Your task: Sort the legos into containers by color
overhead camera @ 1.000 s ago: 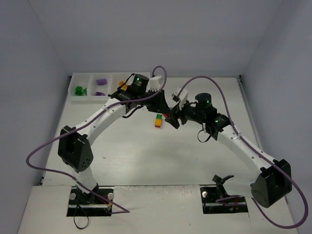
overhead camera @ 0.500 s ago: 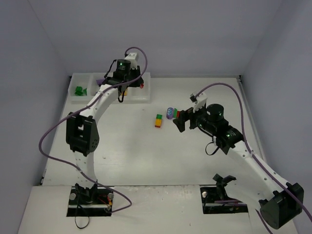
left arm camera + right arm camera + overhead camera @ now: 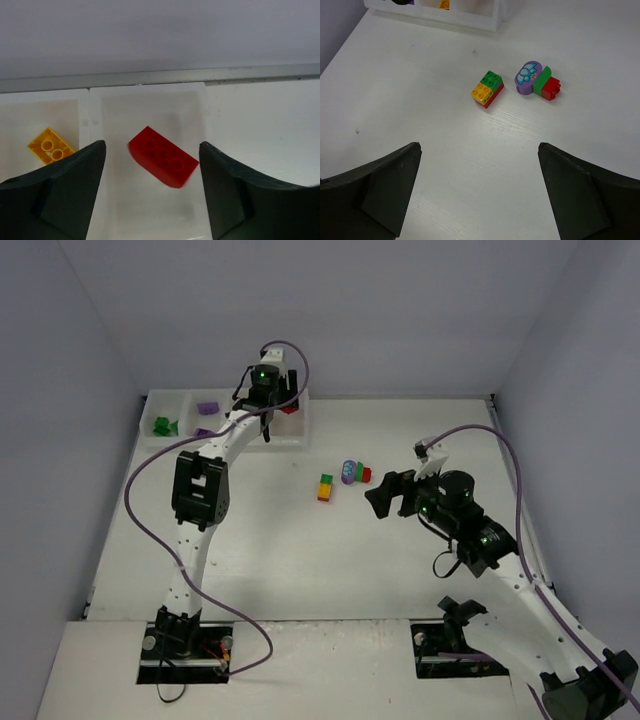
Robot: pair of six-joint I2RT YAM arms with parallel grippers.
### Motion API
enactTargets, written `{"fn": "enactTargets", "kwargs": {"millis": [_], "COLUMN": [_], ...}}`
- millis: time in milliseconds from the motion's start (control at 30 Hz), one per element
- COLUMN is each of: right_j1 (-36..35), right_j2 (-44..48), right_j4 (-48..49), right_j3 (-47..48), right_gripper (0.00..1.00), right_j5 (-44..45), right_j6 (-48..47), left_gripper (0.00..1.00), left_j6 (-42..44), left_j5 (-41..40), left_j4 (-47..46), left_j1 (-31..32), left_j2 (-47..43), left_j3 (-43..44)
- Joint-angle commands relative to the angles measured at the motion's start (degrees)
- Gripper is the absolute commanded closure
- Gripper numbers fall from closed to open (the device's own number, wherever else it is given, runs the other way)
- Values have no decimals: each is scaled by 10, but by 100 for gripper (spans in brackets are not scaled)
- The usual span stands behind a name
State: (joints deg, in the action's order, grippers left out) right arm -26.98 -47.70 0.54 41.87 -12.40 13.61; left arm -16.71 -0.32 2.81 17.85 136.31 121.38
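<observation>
My left gripper (image 3: 272,412) hangs open over the right end compartment of the white tray of containers (image 3: 300,436). A red lego (image 3: 162,163), blurred, is free between its jaws and touches neither, above that compartment's floor. A yellow lego (image 3: 51,146) lies in the compartment to the left. Green legos (image 3: 162,425) and purple legos (image 3: 207,408) lie in the two left compartments. On the table are a green, yellow and red stack (image 3: 488,88) and a purple, green and red cluster (image 3: 537,80). My right gripper (image 3: 479,145) is open and empty, short of them.
The tray (image 3: 445,16) stands against the back edge at the far left, next to the left wall. A metal strip (image 3: 200,75) runs along the table's back edge behind it. Purple cables loop over both arms.
My left arm swung from the table's middle to the tray and opened, letting go of the red lego. My right gripper opened wide and drew back toward the near right.
</observation>
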Motion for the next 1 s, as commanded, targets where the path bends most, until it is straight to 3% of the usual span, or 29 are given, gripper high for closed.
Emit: {"fn": "enactTargets", "kwargs": {"millis": [0, 100, 233, 300, 400, 500, 733, 967], "right_j1": [1, 1, 1, -1, -13, -44, -84, -125], "right_j2": [10, 2, -36, -65, -111, -164, -302, -436], "right_j4": [16, 13, 11, 11, 11, 11, 12, 10], "right_j3": [-3, 2, 23, 41, 61, 92, 164, 230], "right_gripper": [0, 0, 2, 12, 26, 32, 32, 39], "right_j5": [38, 58, 70, 77, 93, 135, 206, 244], "right_j6": [24, 27, 36, 47, 64, 89, 158, 199], "left_gripper": [28, 11, 9, 10, 21, 34, 41, 41], "left_j6": [1, 1, 1, -9, -22, -32, -88, -96], "left_j5": [-1, 2, 1, 3, 3, -5, -70, -47], "left_j4": [-38, -40, -33, -34, -35, -29, 98, 176], "left_j1": [-6, -4, 3, 5, 6, 6, 5, 5], "left_j2": [-46, -68, -154, -193, -281, -398, -582, -712], "left_j3": [44, 9, -75, -149, -262, -370, -521, -610]}}
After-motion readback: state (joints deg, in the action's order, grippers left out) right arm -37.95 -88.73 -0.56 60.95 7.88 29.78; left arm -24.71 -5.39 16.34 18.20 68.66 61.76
